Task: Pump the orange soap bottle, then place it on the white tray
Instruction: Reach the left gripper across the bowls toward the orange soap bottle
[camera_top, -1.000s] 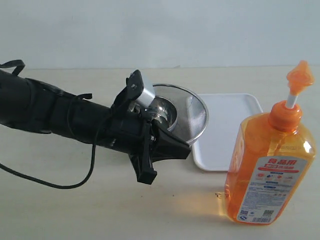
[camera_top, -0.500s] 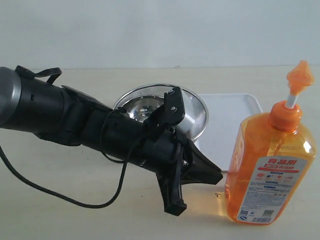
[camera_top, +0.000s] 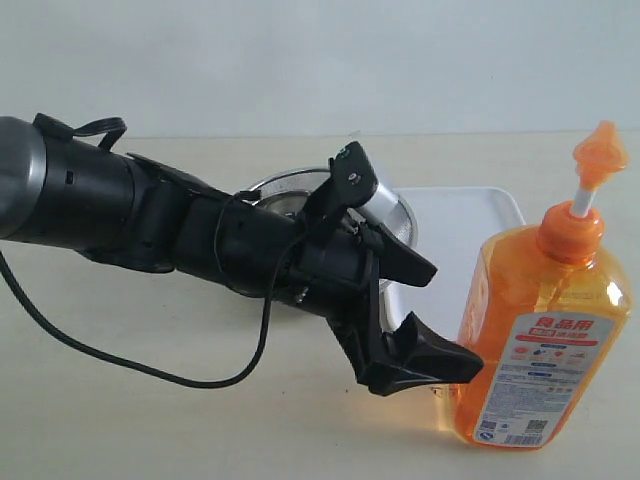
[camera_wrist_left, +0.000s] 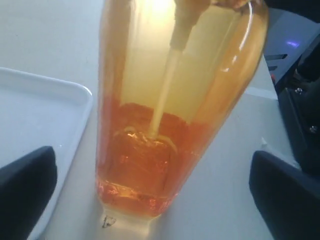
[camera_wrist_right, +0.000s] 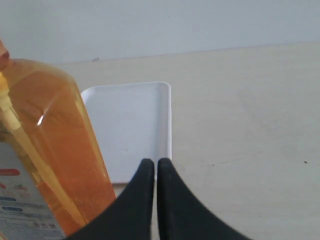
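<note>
The orange soap bottle (camera_top: 540, 330) stands upright on the table at the right, its pump head (camera_top: 598, 152) raised on a white stem. My left gripper (camera_top: 454, 317) has come in from the left and is open wide just beside the bottle's lower body. In the left wrist view the bottle (camera_wrist_left: 165, 125) fills the space ahead, with the dark fingers (camera_wrist_left: 25, 192) far apart on either side and not touching it. The white tray (camera_top: 455, 225) lies behind, left of the bottle. My right gripper (camera_wrist_right: 156, 170) is shut and empty, beside the bottle (camera_wrist_right: 50, 150) and facing the tray (camera_wrist_right: 130, 125).
A round steel mesh strainer bowl (camera_top: 400, 215) sits left of the tray, mostly hidden behind my left arm. A black cable (camera_top: 180, 375) trails from that arm across the table. The table's far edge meets a pale wall.
My left arm has swung right and forward, up to the bottle, and its jaws have gone from shut to wide open. The bottle has not moved.
</note>
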